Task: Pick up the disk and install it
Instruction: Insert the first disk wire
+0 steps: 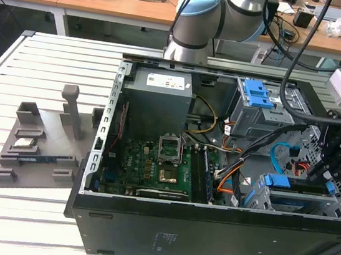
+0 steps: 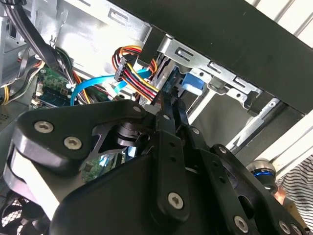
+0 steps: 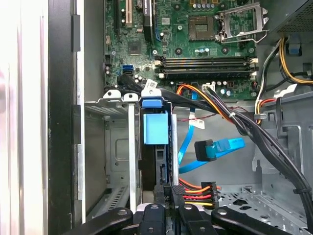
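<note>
The disk (image 3: pixel 155 128) stands on edge in the metal drive cage (image 3: pixel 115 147) at the front corner of the open computer case (image 1: pixel 207 233), its blue bracket (image 2: pixel 193 82) facing the motherboard. In the exterior view the disk (image 1: pixel 292 183) sits low in the case toward that view's right. My gripper (image 1: pixel 322 179) reaches down into the case at the disk's rear end. In both wrist views the black fingers (image 3: pixel 164 193) close on the disk's narrow edge, and my gripper (image 2: pixel 171 105) points almost straight down.
A bundle of red, yellow and orange wires with a black plug (image 3: pixel 198 192) and a loose blue data cable (image 3: pixel 215 148) lie right beside the fingers. Black cables (image 3: pixel 254 132) cross the bay. A motherboard (image 1: pixel 153 163), a power supply (image 1: pixel 160 98) and an upper blue-latched cage (image 1: pixel 258 104) fill the case. A grey fixture (image 1: pixel 36 141) rests on the slatted table.
</note>
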You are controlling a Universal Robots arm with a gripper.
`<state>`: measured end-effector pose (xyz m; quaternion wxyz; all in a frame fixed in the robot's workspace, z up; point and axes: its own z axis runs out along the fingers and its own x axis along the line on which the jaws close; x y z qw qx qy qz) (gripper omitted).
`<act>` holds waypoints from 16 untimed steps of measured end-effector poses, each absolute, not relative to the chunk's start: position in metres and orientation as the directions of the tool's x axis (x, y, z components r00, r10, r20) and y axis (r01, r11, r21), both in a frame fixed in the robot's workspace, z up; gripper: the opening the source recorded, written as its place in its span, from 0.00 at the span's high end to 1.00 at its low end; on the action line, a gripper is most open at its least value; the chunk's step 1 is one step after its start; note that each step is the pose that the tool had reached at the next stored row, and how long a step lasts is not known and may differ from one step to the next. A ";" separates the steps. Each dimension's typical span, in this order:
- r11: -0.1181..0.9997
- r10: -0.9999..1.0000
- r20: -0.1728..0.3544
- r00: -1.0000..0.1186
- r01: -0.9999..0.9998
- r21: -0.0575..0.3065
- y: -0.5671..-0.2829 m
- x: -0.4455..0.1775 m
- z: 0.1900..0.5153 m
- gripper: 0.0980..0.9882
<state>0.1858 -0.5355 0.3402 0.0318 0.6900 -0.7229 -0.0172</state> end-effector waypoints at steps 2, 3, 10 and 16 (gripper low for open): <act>0.047 -0.999 0.022 -0.046 -0.997 0.069 -0.536 0.186 0.340 0.92; 0.047 -0.999 0.022 -0.046 -0.997 0.069 -0.536 0.186 0.338 0.92; 0.047 -0.999 0.022 -0.046 -0.997 0.069 -0.536 0.186 0.335 0.91; 0.047 -0.999 0.023 -0.045 -0.997 0.068 -0.535 0.186 0.357 0.83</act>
